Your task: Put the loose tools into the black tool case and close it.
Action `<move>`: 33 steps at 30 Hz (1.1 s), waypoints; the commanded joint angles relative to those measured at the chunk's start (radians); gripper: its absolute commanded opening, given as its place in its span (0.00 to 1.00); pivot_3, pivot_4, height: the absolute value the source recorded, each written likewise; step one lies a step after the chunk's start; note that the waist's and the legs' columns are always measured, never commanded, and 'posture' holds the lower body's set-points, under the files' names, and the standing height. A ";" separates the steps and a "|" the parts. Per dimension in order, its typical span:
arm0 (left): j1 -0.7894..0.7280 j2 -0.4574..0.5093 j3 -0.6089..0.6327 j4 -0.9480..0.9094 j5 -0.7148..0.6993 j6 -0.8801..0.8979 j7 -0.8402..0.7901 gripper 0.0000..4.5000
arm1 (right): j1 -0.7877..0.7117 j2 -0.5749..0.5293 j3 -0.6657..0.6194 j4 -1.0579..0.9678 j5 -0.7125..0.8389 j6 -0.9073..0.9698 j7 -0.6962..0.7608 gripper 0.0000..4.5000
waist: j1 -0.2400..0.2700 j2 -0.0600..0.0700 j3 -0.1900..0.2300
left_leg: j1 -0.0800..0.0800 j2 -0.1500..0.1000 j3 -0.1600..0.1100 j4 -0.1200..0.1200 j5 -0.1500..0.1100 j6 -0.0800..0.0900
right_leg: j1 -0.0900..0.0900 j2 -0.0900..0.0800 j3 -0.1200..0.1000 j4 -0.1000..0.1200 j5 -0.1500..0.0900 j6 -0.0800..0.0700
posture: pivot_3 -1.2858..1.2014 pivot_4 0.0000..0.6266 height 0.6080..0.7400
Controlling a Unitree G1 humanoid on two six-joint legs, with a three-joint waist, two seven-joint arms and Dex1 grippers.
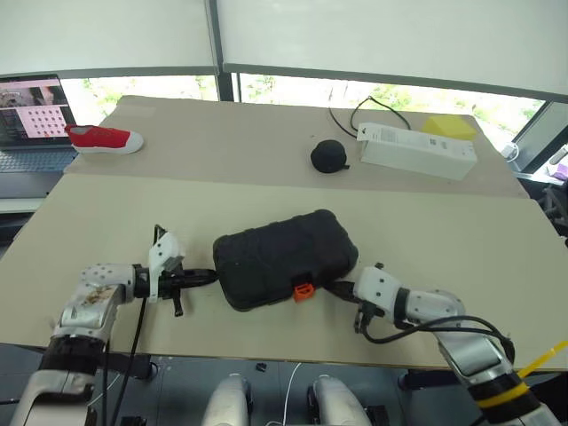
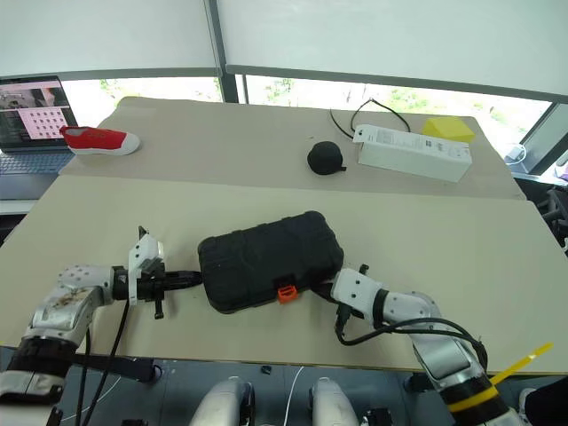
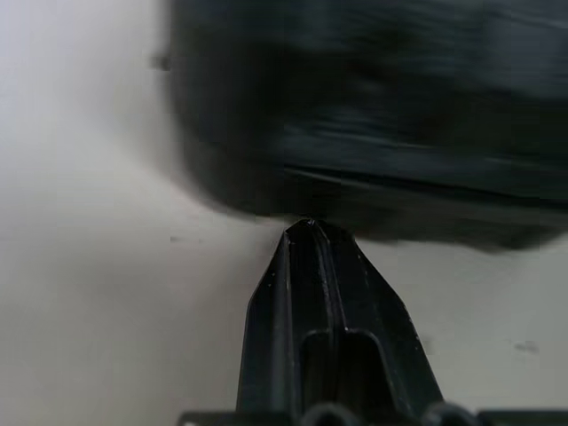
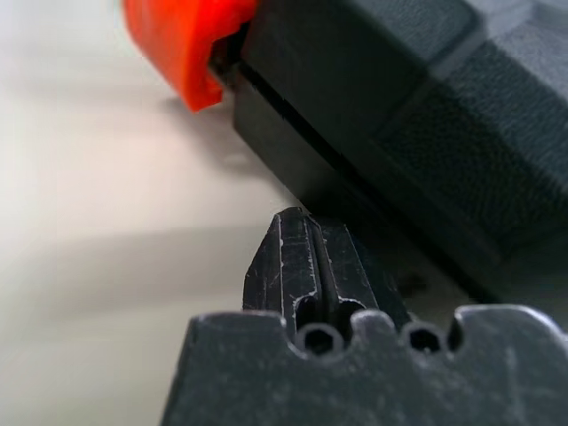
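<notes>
With both pairs of fingers pressed together and empty, the left gripper (image 1: 206, 276) has its tips at the left end of the case (image 1: 282, 257), and the right gripper (image 1: 337, 288) sits at the case's near right corner, just beside the orange latch (image 1: 303, 290). Case is closed, lid down, lying skewed on the near table (image 1: 106, 213) close to the front edge. Further back: black lump (image 1: 327, 155), white box (image 1: 415, 149), yellow block (image 1: 449, 126), red shoe (image 1: 104, 138), laptop (image 1: 34, 120) far left.
</notes>
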 commanded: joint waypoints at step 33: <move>-0.384 -0.218 -0.253 0.074 0.115 -0.021 0.068 0.00 | 0.079 0.078 -0.023 -0.230 0.120 0.219 0.015 0.01 | -0.001 0.000 0.001 | -0.001 -0.002 -0.002 0.001 0.000 0.000 | 0.001 0.001 0.000 0.000 0.000 0.000 | 0.52 0.24 1.00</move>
